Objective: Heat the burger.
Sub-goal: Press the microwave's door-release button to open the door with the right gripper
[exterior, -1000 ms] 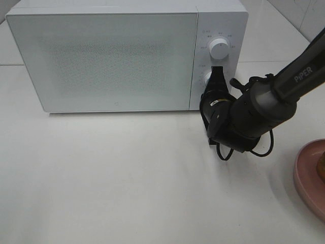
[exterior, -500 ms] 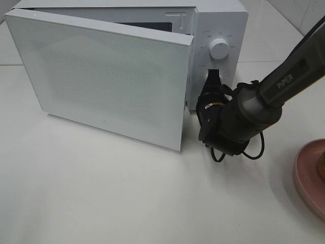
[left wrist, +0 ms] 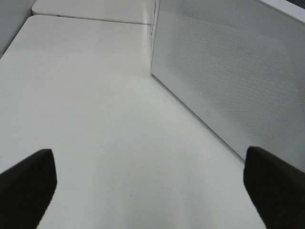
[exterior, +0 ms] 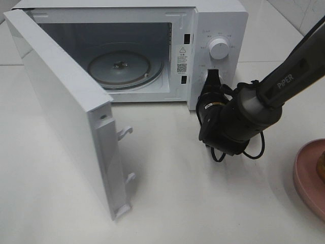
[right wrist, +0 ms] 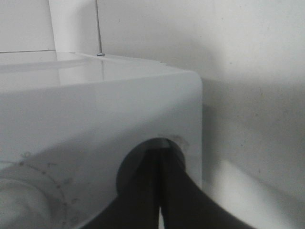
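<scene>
Burger [exterior: 322, 171] — brown sliver at edge, on pink plate [exterior: 303, 179]; left tool [left wrist: 151, 187] apart, right tool [right wrist: 160, 183] together.

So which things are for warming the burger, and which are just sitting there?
For the job: microwave, its open door, glass turntable, burger (only an edge shows), pink plate, right gripper shut at the control panel.
Just there: table, left gripper, open and empty.

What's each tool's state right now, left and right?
Left tool: open, holding nothing.
Right tool: shut, empty, tips at the control panel.
</scene>
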`<state>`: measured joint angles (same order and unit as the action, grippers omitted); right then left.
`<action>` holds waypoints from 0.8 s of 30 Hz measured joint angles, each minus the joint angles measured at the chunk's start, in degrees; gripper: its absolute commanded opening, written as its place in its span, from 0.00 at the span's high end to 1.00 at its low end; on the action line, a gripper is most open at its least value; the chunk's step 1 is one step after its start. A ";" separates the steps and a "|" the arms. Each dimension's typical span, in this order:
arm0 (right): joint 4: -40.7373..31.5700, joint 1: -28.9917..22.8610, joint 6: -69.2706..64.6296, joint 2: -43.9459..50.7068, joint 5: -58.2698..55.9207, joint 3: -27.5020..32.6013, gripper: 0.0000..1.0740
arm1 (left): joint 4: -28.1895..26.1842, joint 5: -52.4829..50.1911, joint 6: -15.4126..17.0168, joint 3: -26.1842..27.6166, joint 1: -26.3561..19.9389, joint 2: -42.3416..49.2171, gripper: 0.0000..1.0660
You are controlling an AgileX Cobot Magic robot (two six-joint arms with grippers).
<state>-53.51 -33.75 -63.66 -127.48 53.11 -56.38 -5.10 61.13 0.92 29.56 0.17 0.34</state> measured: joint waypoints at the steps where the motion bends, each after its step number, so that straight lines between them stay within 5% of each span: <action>1: 0.00 0.00 0.00 0.00 0.00 0.00 1.00 | 0.00 0.00 0.00 0.00 0.00 0.00 0.06; 24: 6.25 2.06 0.00 6.07 -6.59 4.64 1.00 | 0.00 0.00 0.00 0.00 0.00 0.00 0.06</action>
<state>-47.27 -31.68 -63.66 -121.41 46.52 -51.74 -5.10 61.13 0.92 29.56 0.17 0.34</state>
